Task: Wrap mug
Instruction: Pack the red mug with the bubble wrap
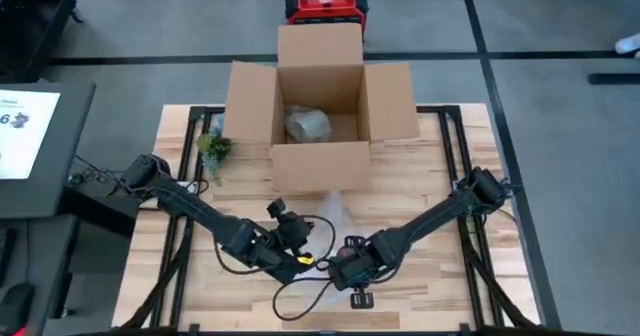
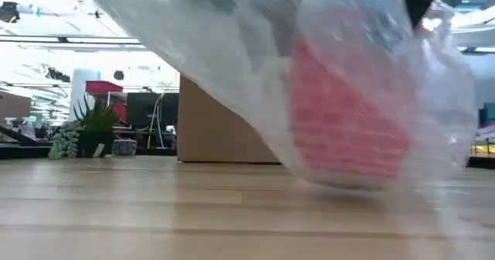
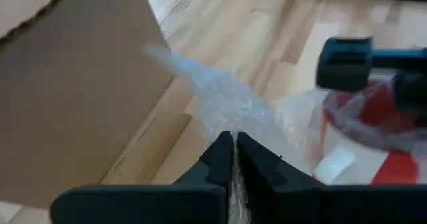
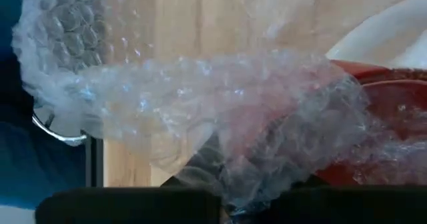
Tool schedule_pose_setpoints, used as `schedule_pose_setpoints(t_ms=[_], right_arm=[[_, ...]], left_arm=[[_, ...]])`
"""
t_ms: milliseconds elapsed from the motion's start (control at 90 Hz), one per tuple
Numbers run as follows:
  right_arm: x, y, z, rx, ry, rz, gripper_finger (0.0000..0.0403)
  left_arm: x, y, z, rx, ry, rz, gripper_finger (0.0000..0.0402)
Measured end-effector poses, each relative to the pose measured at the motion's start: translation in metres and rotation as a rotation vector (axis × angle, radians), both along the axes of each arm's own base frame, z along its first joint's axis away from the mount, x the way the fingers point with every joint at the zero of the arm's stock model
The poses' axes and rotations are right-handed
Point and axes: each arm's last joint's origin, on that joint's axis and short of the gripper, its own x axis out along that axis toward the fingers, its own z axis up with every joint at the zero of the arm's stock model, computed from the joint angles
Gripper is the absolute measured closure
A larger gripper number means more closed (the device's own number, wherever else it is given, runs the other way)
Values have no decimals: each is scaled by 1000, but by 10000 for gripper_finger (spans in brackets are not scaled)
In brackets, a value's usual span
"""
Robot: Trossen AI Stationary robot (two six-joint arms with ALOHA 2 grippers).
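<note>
A red mug [image 2: 352,128] sits tilted inside a sheet of clear bubble wrap [image 1: 330,216] in front of the open cardboard box [image 1: 320,116]. It also shows in the left wrist view [image 3: 373,117] and the right wrist view [image 4: 393,111]. My left gripper [image 3: 232,144] is shut on the wrap, just left of the mug. My right gripper [image 1: 350,273] is at the mug from the near right, draped in wrap [image 4: 200,104]. Whether the mug's base touches the table, I cannot tell. My left gripper pinches a gathered fold of the bubble wrap [image 3: 227,117] between its two fingers, coming level from the table's left. The wrap runs on past the fingertips toward the box and spreads over the mug. My right gripper is shut on the mug near its rim [image 3: 363,94], reaching in from the table's near right side. The bubble wrap covers the fingers, so the kind of hold cannot be told. The mug sits tilted in the hold, the wrap slack around it.
The open box holds a wrapped bundle [image 1: 308,124]; its front wall [image 1: 320,166] stands just beyond the grippers. A small potted plant [image 1: 213,148] sits left of the box. The black cables of my arms loop over the table near the front edge.
</note>
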Motion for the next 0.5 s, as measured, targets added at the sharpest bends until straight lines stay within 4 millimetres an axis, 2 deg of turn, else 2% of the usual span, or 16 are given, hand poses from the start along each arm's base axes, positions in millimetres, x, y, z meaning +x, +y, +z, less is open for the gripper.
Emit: schedule_pose_setpoints(t_ms=[500], right_arm=[[4, 2, 2, 20, -40, 1, 233]], left_arm=[[-8, -15, -5, 4, -22, -36, 402]])
